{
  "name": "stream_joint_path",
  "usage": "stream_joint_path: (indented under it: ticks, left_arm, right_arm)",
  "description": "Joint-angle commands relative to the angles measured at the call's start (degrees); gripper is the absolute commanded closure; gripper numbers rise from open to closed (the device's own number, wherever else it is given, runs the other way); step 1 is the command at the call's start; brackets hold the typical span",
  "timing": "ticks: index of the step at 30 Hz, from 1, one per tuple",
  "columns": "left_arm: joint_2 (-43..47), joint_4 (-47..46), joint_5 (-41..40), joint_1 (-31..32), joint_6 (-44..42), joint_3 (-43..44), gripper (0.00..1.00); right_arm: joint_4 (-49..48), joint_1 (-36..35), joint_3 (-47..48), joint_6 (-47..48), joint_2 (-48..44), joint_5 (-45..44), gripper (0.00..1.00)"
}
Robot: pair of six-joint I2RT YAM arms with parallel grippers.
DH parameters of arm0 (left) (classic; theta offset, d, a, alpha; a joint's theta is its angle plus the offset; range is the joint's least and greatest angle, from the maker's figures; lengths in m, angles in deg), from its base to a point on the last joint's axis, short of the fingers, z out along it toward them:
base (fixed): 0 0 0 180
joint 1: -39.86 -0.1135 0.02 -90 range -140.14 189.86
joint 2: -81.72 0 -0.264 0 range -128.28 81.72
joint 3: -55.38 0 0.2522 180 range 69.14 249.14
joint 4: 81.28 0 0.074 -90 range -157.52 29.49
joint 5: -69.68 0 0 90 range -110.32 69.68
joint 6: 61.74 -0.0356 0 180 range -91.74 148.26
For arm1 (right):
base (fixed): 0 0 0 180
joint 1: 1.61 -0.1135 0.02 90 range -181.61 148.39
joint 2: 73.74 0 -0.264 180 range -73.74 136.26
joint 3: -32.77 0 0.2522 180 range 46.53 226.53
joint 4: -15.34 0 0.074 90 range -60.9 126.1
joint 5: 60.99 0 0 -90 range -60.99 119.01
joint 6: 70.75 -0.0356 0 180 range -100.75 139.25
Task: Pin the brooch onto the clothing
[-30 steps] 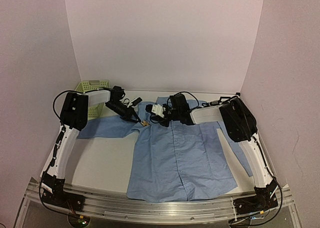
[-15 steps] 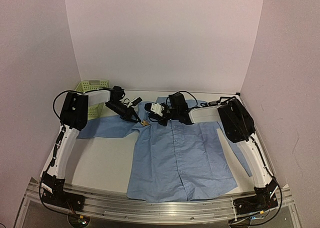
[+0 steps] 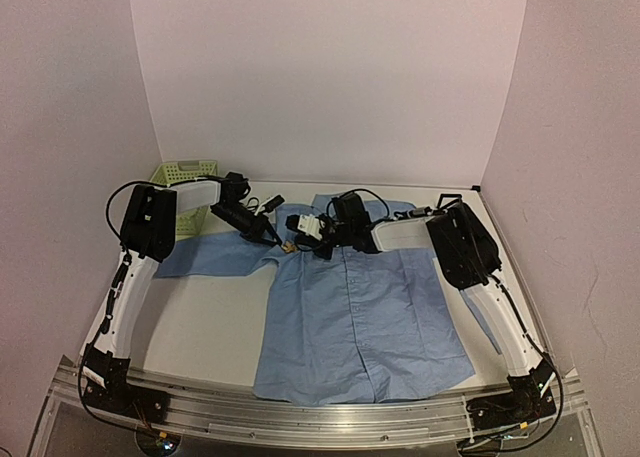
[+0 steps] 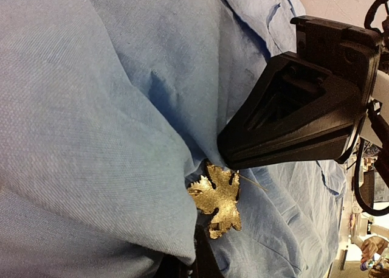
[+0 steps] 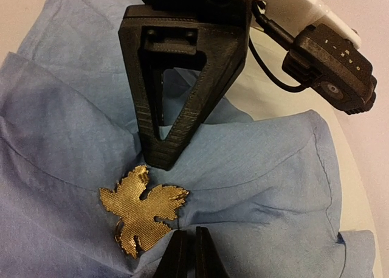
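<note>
The light blue shirt (image 3: 360,317) lies flat on the table, collar at the far end. The golden leaf-shaped brooch (image 3: 288,245) sits on bunched fabric left of the collar; it also shows in the left wrist view (image 4: 217,199) and the right wrist view (image 5: 143,210). My left gripper (image 3: 277,239) is shut, its tips (image 4: 200,232) at the brooch's lower end under a fabric fold. My right gripper (image 3: 296,239) is closing, its tips (image 5: 187,232) against the fabric just right of the brooch. A thin pin (image 4: 252,182) sticks out beside the brooch.
A pale green basket (image 3: 180,169) stands at the back left behind the left arm. A small black square frame (image 3: 450,198) at the back right is part of my right arm. Bare table (image 3: 200,327) shows left of the shirt. Walls close in on three sides.
My right gripper has come down and nearly closed beside the brooch and now meets the left gripper there. The left gripper and brooch have stayed put.
</note>
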Motion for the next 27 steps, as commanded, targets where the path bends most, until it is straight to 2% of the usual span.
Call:
stream_joint_path:
  ticks: [1, 8, 17, 27]
  left_arm:
    - [4.22, -0.1, 0.66, 0.14, 0.05, 2.23, 1.0]
    - [4.21, -0.91, 0.93, 0.28, 0.88, 2.47, 1.0]
    - [4.19, -0.61, 0.06, 0.23, 0.12, 2.41, 1.0]
    - [4.26, -0.77, -0.44, 0.21, 0.33, 2.4, 1.0]
  right_arm:
    - [2.69, -1.22, 2.23, 1.18, 0.48, 0.64, 0.94]
    - [3.55, -2.04, 6.19, 1.52, 3.61, -0.25, 0.95]
    - [6.46, -2.74, 4.83, 5.75, 3.1, -1.64, 0.97]
    - [7.15, -4.21, 1.34, 16.59, 1.09, -4.58, 1.0]
